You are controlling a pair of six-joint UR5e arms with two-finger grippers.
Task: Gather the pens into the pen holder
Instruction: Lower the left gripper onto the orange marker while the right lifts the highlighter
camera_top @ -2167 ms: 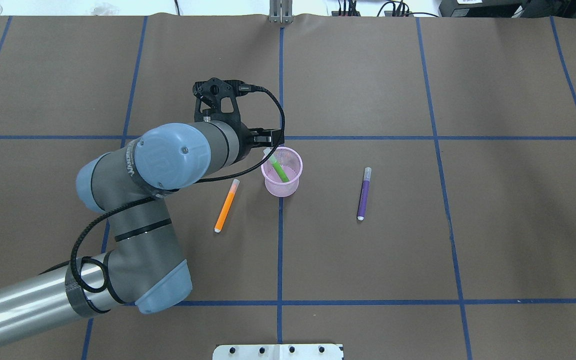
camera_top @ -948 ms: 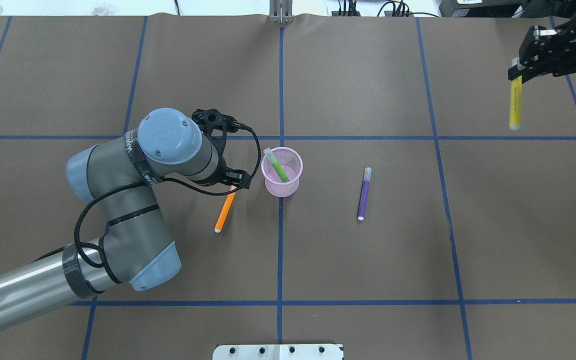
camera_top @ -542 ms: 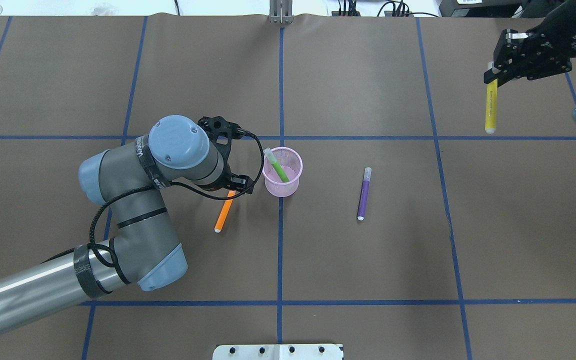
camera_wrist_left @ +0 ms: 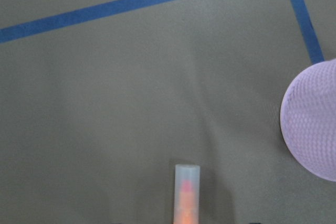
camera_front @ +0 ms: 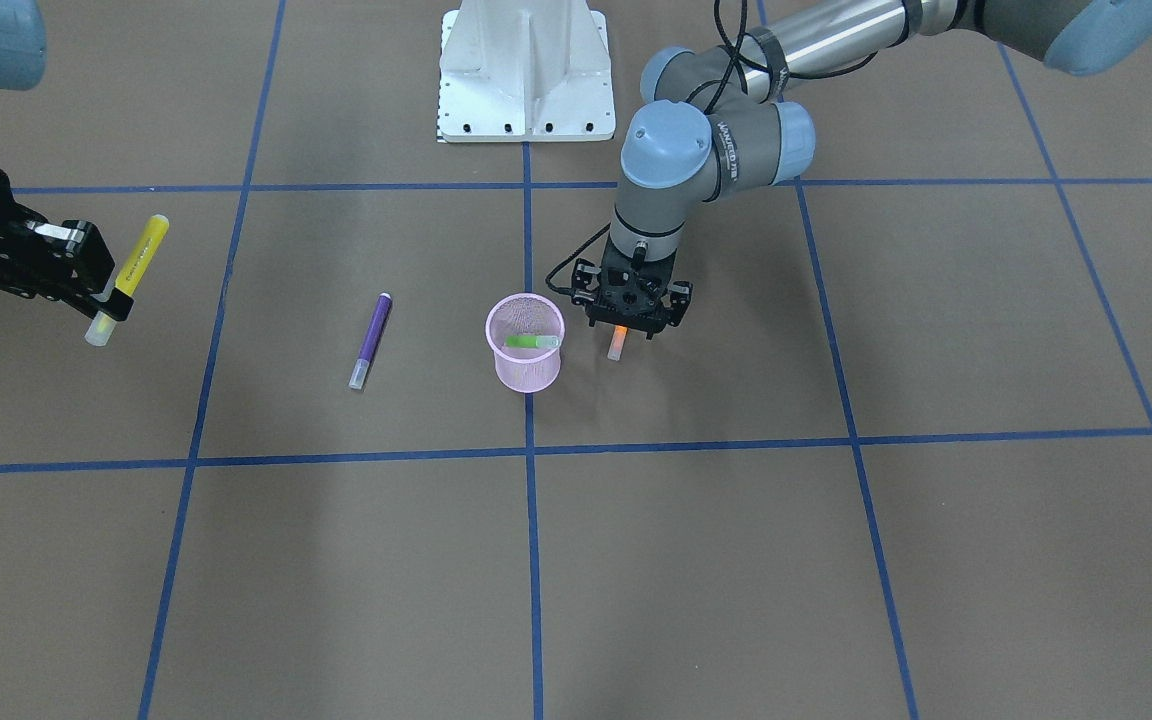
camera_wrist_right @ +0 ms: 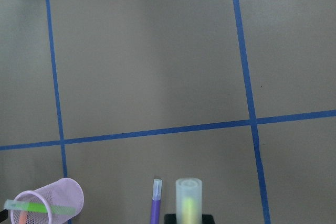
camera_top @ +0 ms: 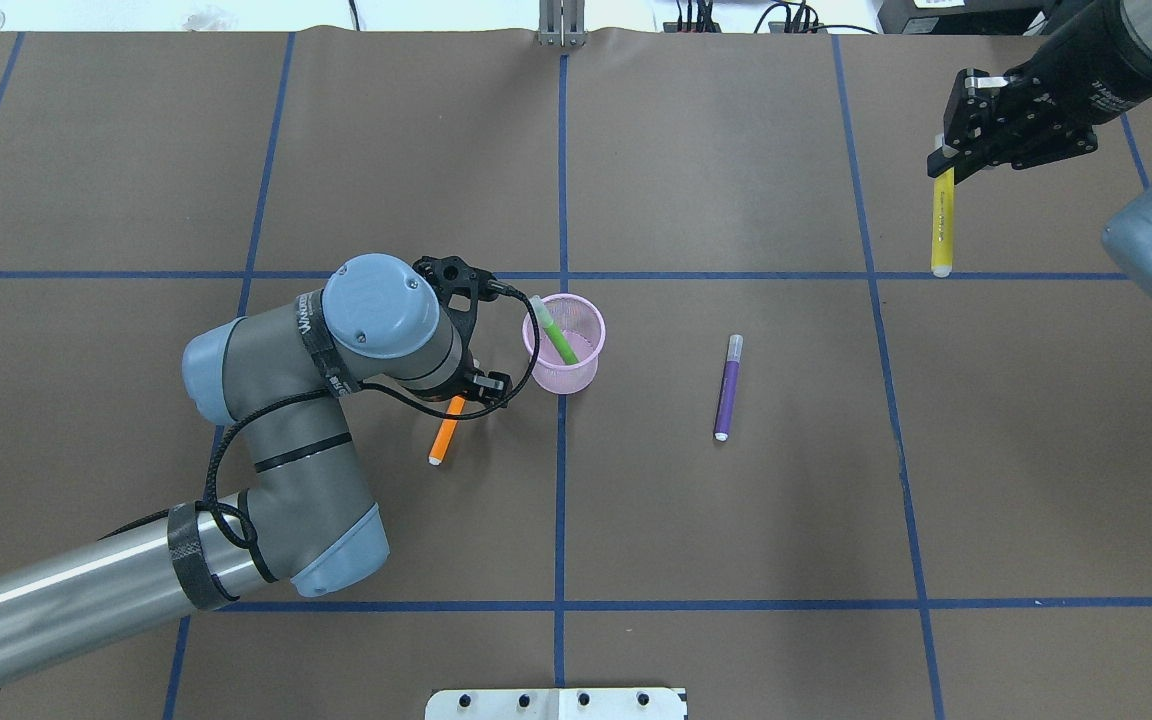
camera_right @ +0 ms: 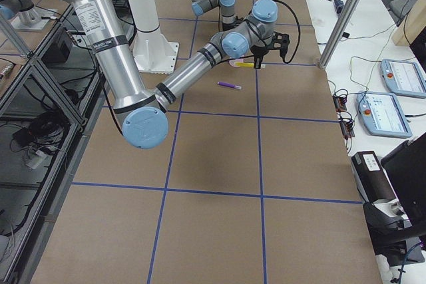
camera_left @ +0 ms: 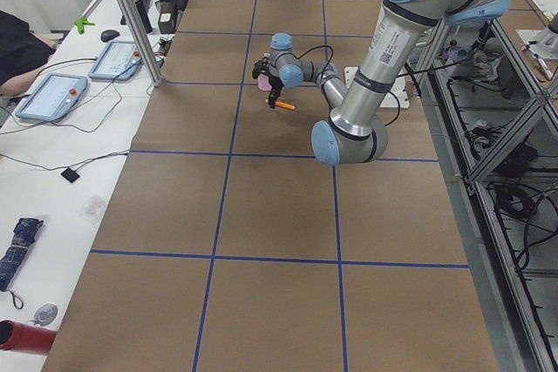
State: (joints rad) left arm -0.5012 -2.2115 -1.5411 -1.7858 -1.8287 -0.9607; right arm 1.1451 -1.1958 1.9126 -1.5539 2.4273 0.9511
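Observation:
The pink mesh pen holder (camera_top: pixel 564 358) (camera_front: pixel 525 368) stands upright near the table's middle with the green pen (camera_top: pixel 560 338) (camera_front: pixel 530 342) leaning inside it. My left gripper (camera_top: pixel 476 385) (camera_front: pixel 633 328) hangs open just left of the holder, over the cap end of the orange pen (camera_top: pixel 445 438) (camera_front: pixel 616 346) (camera_wrist_left: pixel 187 195), which lies on the table. The purple pen (camera_top: pixel 727 390) (camera_front: pixel 370 340) lies to the holder's right. My right gripper (camera_top: pixel 946 165) (camera_front: pixel 106 305) is shut on the cap end of the yellow pen (camera_top: pixel 942 225) (camera_front: pixel 139 258), held above the table's far right.
Blue tape lines (camera_top: pixel 561 500) divide the brown table cover into squares. The white robot base plate (camera_front: pixel 523 70) sits at the near edge between the arms. The left arm's elbow (camera_top: pixel 336 540) hangs over the near left squares.
My left gripper left the holder, with the green pen inside it, and came down over the orange pen's cap end. My right arm carried the yellow pen leftward into view.

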